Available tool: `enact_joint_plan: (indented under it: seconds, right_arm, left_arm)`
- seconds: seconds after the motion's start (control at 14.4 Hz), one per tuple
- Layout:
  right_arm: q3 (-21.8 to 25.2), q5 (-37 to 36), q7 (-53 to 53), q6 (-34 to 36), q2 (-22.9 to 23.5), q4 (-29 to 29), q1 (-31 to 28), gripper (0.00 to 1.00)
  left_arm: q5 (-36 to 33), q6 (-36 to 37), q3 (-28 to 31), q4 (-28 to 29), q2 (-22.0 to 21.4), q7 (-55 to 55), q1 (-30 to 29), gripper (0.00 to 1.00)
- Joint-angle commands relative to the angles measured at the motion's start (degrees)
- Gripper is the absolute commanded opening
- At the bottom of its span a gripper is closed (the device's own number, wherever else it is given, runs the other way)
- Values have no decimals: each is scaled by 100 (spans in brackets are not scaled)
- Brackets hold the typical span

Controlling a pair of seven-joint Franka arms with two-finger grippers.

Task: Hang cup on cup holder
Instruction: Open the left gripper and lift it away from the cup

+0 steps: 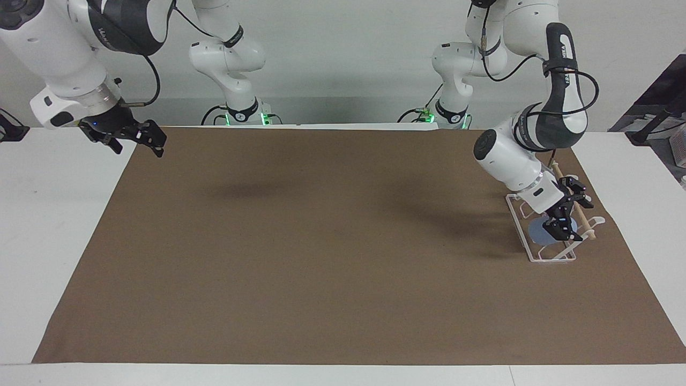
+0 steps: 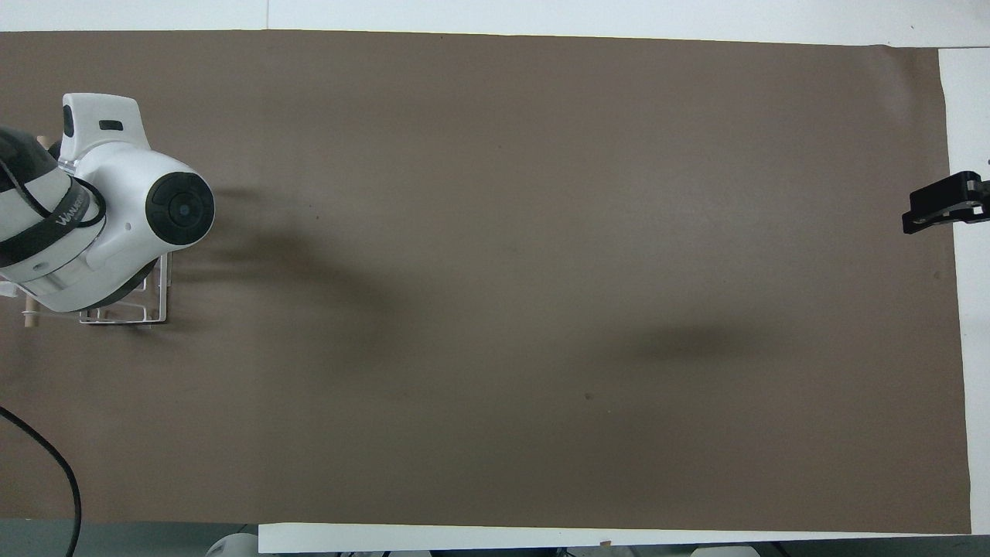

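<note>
A white bench (image 1: pixel 53 203) carries a brown mat (image 1: pixel 332 252) — broad, flat, covering most of it.
</note>
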State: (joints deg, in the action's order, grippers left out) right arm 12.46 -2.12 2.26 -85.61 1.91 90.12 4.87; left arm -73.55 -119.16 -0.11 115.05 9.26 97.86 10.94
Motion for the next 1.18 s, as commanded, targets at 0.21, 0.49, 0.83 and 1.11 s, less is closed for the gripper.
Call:
enact_joint_plan:
  seconds: [0.21,0.49,0.83,1.11]
  right_arm:
    - [-33,-122,-85,-79,-103,129,-21,99]
    - [-33,-122,-59,-158,-94,111,-21,99]
    - [-33,-122,-59,-158,-103,102,-39,99]
    - [36,-113,-59,-158,-50,50,13,99]
  left_arm:
    - [977,103,-24,-568,-143,-807,-30,100]
    - [3534,665,2,-1746,-117,-3083,-100,100]
    - [5804,1201,72,-2047,-214,-5395,-372,100]
    - [6737,2184,81,-2442,-161,-7853,-452,100]
